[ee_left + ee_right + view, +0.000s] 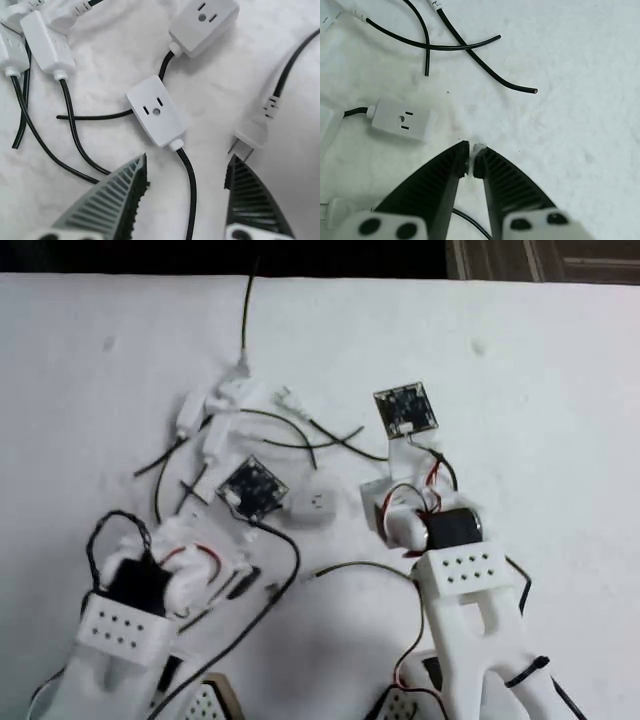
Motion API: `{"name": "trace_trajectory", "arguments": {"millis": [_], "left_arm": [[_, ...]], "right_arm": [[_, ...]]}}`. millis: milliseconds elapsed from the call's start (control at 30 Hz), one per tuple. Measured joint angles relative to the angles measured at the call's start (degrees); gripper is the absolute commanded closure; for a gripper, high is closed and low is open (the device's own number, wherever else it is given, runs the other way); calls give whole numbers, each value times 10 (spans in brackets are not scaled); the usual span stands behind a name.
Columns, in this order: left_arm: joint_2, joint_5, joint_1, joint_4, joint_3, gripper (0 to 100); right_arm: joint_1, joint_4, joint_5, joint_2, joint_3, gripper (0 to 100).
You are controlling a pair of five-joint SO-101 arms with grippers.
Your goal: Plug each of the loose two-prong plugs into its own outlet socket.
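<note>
Left gripper (pixel 187 165) gapes open with the plug (pixel 252 132) just beside it and a socket (pixel 156 117) near, right gripper (pixel 471 159) is closed, seemingly empty, and the plug looks light, hard and slick, best pinched across its flat body.

A white, faintly wrinkled table (pixel 560 360) spreads evenly lit; past its far edge at 12 o'clock runs a dark strip (pixel 200 255), a brown striped patch (pixel 540 258) at 1 o'clock

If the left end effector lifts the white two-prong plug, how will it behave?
The plug looks small, probably light. Its smooth tapered body may slip. Its thin black cord bends loosely, so it will likely trail floppily and tug.
</note>
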Motion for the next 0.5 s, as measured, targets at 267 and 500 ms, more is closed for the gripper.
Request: {"name": "trace_trajectory", "arguments": {"millis": [267,500], "left_arm": [[0,11,0,-91,52,725],[71,29,-5,-120,43,725]], "right_arm": [[1,0,0,0,0,977],[0,0,0,0,0,977]]}}
